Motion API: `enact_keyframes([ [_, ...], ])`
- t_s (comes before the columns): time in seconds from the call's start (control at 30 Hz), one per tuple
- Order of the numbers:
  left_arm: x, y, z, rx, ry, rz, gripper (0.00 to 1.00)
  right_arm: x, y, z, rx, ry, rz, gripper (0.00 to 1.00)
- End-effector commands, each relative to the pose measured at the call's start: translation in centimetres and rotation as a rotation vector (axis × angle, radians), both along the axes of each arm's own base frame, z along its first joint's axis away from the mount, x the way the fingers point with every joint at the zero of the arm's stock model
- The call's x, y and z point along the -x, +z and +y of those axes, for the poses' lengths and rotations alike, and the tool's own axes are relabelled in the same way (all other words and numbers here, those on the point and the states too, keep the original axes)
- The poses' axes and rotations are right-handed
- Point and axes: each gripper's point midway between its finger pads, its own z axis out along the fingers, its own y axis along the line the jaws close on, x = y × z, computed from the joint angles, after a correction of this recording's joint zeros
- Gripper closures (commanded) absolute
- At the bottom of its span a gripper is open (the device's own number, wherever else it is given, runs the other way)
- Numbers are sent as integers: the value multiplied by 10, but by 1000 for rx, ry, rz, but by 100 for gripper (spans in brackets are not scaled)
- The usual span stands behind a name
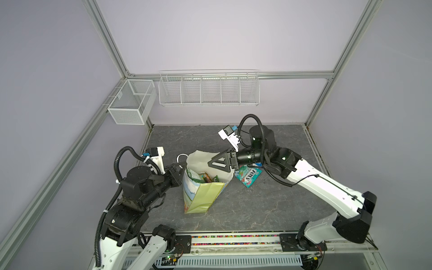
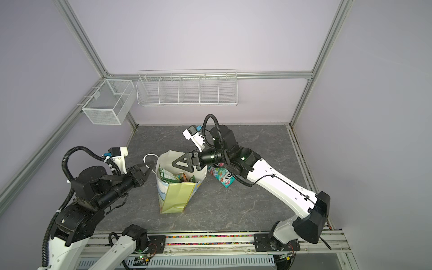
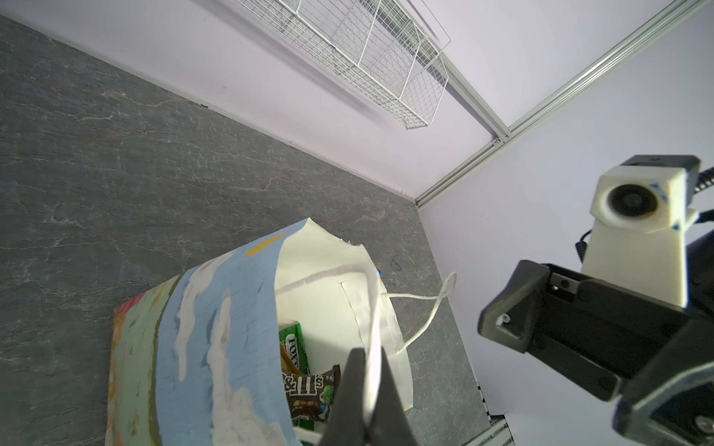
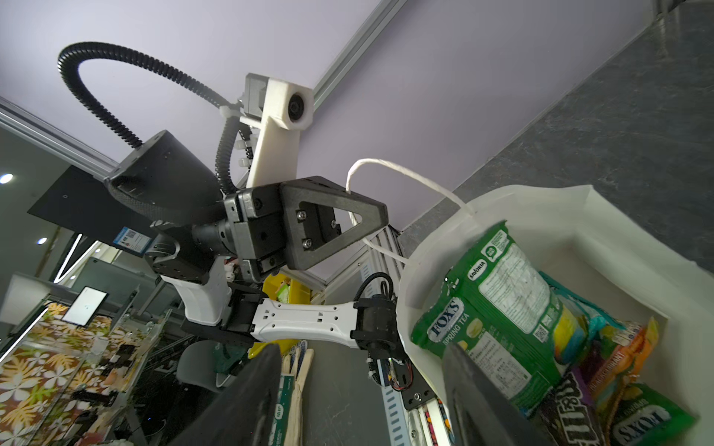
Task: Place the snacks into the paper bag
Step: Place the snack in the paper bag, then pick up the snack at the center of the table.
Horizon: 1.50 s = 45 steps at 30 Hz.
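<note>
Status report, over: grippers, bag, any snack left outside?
Left gripper shut on paper bag handle. Right gripper open above bag mouth. Teal packet outside, on table under right arm.

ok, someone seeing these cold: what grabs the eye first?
The paper bag standing mid-table, with the green FOX'S Spring Tea packet on top of the others inside. The left tool pinches the bag's handle, and the right tool hangs open over the mouth. One teal FOX'S packet lies on the table beside the bag, under the right arm.
</note>
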Motion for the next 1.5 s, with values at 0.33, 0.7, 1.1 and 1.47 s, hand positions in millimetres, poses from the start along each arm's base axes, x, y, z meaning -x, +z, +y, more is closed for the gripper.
enact_keyframes([
  [0.33, 4, 20, 4, 12, 10, -66, 100, -23, -23, -51, 137, -209, -79, 26],
  [0.7, 0, 14, 3, 10, 11, -54, 100, -36, -41, -87, 189, -318, -77, 25],
  [1.1, 1, 13, 3, 9, 12, -52, 100, -41, -65, -107, 229, -371, -48, 25],
  [1.47, 0, 11, 3, 9, 12, -49, 100, -45, -91, -123, 270, -409, 0, 24],
])
